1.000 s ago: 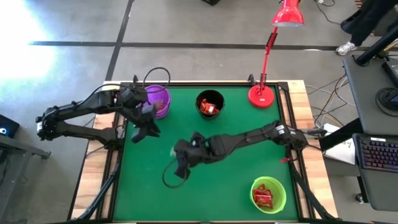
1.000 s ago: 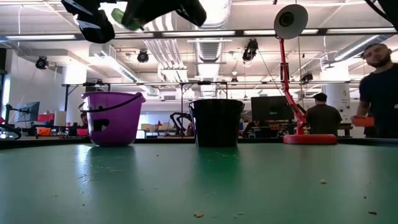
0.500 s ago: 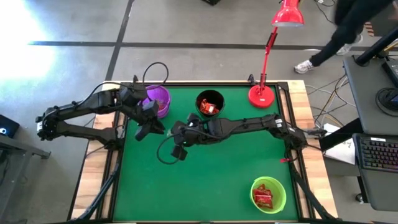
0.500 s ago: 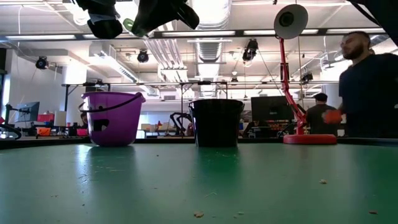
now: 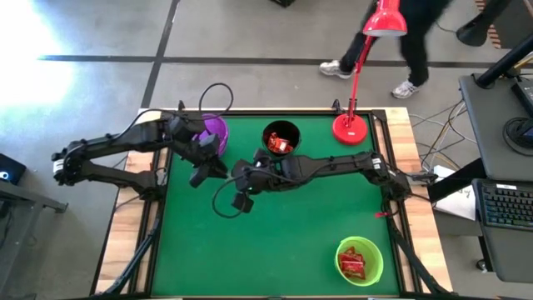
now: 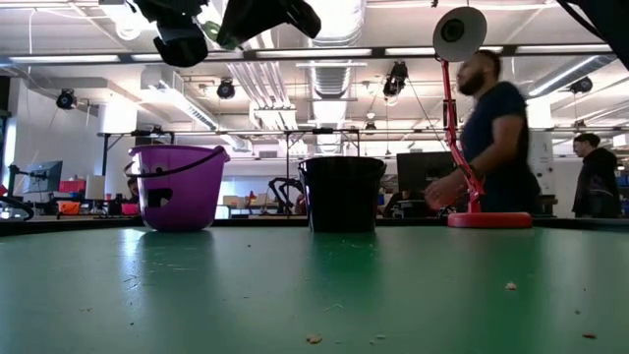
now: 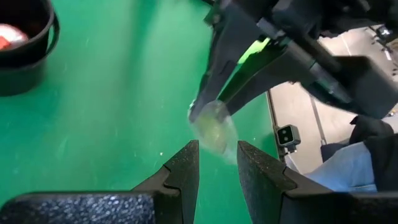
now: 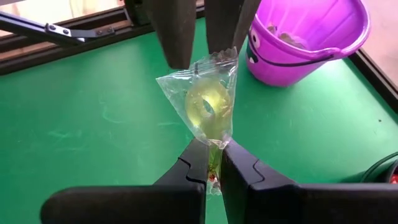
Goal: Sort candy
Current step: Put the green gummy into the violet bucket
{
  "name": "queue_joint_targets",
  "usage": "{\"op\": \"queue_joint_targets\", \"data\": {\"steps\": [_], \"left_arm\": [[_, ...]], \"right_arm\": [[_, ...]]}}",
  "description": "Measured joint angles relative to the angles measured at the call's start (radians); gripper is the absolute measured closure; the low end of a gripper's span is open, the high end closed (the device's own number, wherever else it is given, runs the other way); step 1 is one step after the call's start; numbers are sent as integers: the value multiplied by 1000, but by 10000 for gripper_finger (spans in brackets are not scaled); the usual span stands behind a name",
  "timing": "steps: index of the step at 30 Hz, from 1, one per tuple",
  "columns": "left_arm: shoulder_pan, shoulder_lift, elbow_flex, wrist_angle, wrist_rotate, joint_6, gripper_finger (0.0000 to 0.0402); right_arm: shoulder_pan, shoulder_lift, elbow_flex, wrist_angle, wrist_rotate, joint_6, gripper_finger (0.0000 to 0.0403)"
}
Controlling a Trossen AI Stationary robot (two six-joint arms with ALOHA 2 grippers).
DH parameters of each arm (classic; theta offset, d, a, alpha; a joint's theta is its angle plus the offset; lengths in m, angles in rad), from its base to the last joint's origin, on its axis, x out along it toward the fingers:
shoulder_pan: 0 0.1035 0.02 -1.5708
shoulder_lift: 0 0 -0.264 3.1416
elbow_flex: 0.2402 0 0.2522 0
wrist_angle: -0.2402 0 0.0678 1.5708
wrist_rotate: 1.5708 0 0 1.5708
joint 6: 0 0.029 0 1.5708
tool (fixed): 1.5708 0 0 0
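One candy (image 8: pixel 209 102), a pale yellow-green sweet in a clear crinkly wrapper, is held in the air between the two arms, above the table's left half. My right gripper (image 8: pixel 211 155) is shut on it and reaches in from the table's right (image 5: pixel 233 177). My left gripper (image 7: pixel 217 152) is open and faces it from the left (image 5: pixel 208 171). Its fingers (image 8: pixel 177 37) stand on either side of the wrapper's far end (image 8: pixel 219 59). In the left wrist view the candy (image 7: pixel 214 127) sits just beyond the fingertips. My right gripper pinches the wrapper's narrow tail end (image 8: pixel 214 148) between its two fingers, coming slanted downward from the table's right. The candy is lifted clear of the table, and its sweet and free end stick out past the fingertips. My left gripper: whether its fingers touch the wrapper's free end, I cannot tell.
A purple bucket (image 5: pixel 214 132) stands at the far left, close behind the grippers. A black cup (image 5: pixel 281 139) holding red candy stands far centre, and a green cup (image 5: pixel 360 260) with red candy near right. A red lamp (image 5: pixel 351 127) stands far right. A person walks beyond the far edge.
My right gripper has carried the candy from the table's middle toward the far side, up to the left gripper. My left gripper has shifted a little toward the right gripper. A person has walked leftward past the far side of the table.
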Motion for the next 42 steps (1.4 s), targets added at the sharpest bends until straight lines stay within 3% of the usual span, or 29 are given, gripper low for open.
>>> {"op": "queue_joint_targets", "data": {"steps": [8, 23, 34, 42], "left_arm": [[0, 26, 0, 64, 64, 11, 311], [0, 102, 1, 69, 7, 35, 314], [-1, 108, 1, 86, 5, 64, 391], [0, 127, 1, 89, 0, 63, 399]], "right_arm": [[-10, -2, 0, -3, -1, 0, 390], [-8, -16, -1, -27, -26, -18, 390], [-12, -18, 10, -54, -72, -40, 390], [-13, -18, 6, -57, -85, -40, 362]]}}
